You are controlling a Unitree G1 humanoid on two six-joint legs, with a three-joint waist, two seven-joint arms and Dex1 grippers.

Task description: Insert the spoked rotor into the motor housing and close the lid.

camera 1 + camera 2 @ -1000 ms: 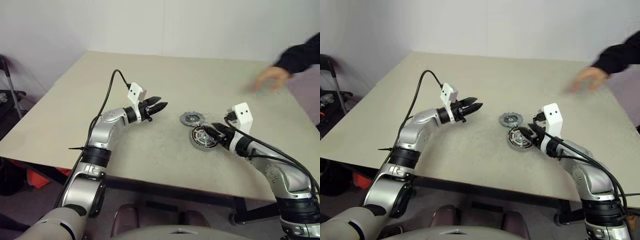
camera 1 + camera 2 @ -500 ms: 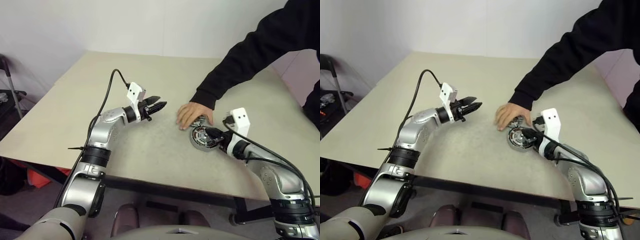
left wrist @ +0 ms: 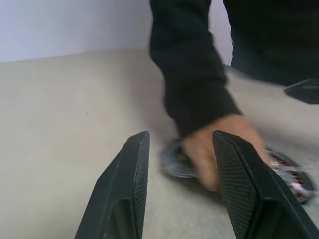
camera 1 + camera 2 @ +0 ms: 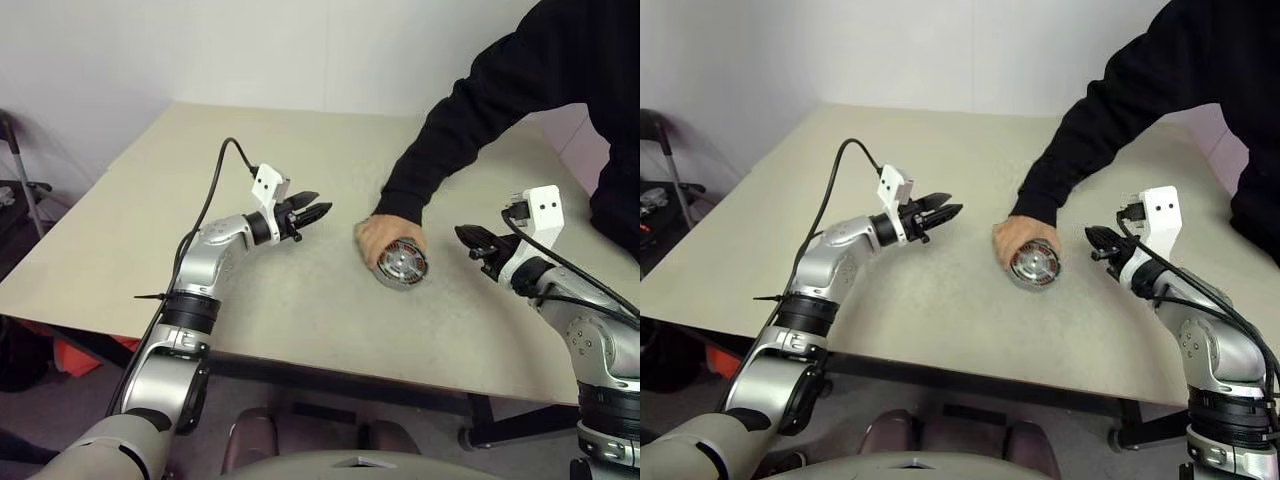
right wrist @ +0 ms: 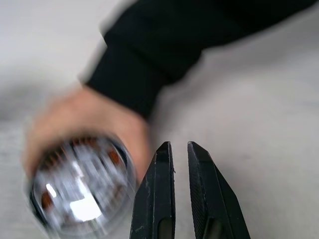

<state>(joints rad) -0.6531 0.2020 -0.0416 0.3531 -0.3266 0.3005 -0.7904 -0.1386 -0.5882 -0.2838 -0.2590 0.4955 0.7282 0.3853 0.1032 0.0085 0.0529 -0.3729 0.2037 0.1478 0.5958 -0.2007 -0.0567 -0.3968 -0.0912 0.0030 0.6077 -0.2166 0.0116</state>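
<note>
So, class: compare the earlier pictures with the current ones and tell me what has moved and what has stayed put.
The right claw backed off to the right, away from the motor housing, and stands shut and empty. A person's hand reached in from the far right and took hold of the housing, tipping it up; the grey lid beside it is partly hidden under the hand. The left claw kept its place, part open, over the table.

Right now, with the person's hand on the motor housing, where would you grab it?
Hold off for now: a person's hand wraps the far side of the motor housing, tipping it on the table. Once the hand clears, probably take the grey outer wall across its width, coming from the right gripper side, which is nearest. Avoid the copper windings on the face.
</note>
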